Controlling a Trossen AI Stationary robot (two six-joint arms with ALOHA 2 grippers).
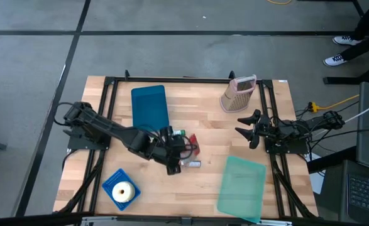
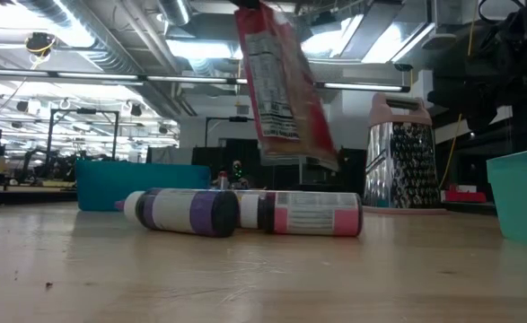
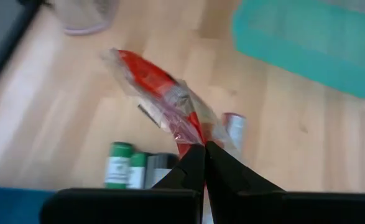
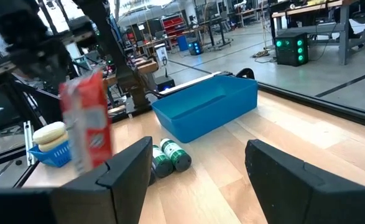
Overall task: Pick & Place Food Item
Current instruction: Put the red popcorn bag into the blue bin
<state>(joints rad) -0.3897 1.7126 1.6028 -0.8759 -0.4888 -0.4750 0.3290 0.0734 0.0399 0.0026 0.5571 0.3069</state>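
Observation:
A red and clear food packet point(image 2: 281, 90) hangs in the air over the middle of the table; it also shows in the left wrist view point(image 3: 160, 90) and the right wrist view point(image 4: 89, 127). My left gripper point(image 3: 204, 152) point(image 1: 183, 148) is shut on it. Below the packet, two bottles point(image 2: 182, 213) point(image 2: 312, 213) lie on their sides on the wood. My right gripper point(image 4: 191, 168) point(image 1: 250, 129) waits open at the table's right side with nothing between its fingers. My left gripper pinches one end of the packet point(image 3: 191, 134) between its two fingertips. The fingers slant down from the table's left side. The packet hangs below the hold, tilted, and its lower end point(image 2: 312, 152) is clear of the bottles and the table.
A blue tray point(image 1: 149, 107) lies at the far middle, and a metal grater with a pink top point(image 1: 237, 94) stands at the far right. A teal bin point(image 1: 241, 185) sits at the near right. At the near left, a small blue basket point(image 1: 112, 182) holds a pale round food item.

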